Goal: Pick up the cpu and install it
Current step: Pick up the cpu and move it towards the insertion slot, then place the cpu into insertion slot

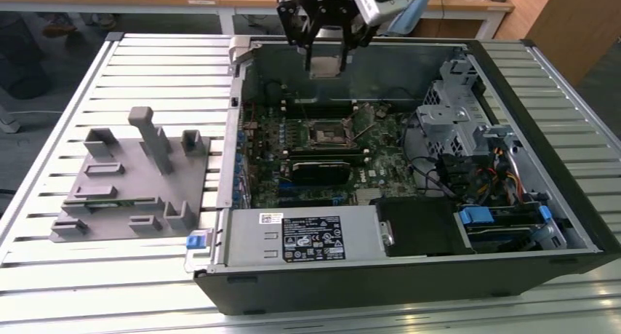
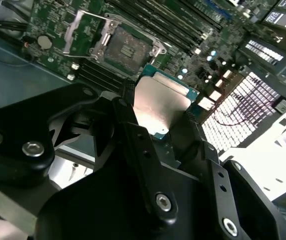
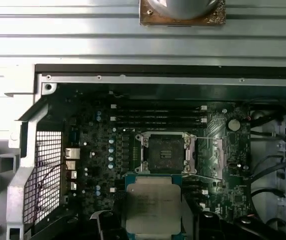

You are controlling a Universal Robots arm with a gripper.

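- In the exterior view, an open computer case (image 1: pixel 408 283) is seen lying on its side on a slatted metal worktop (image 1: pixel 58 276), and a grey plastic holder (image 1: pixel 136 174) with upright pegs is set beside it, on the exterior view's left
- In the second wrist view, the black fingers (image 2: pixel 133 125) are shown close up, clamped on the cpu (image 2: pixel 162 97), one finger pressed against each of two opposite edges
- The silvery metal top and thin green rim of the cpu are made out in that close view
- In the exterior view, the cpu (image 1: pixel 325 63) is seen gripped high over the far wall of the case, well above the green motherboard (image 1: pixel 388 167)
- In both wrist views, the socket (image 2: pixel 125 47) (image 3: pixel 165 152) is shown with its dark centre uncovered inside a metal frame
- In the first wrist view, the cpu (image 3: pixel 152 205) is seen held flat between the fingers, with the socket just past its far edge
- The cpu is carried in the air, apart from the socket and not seated in it
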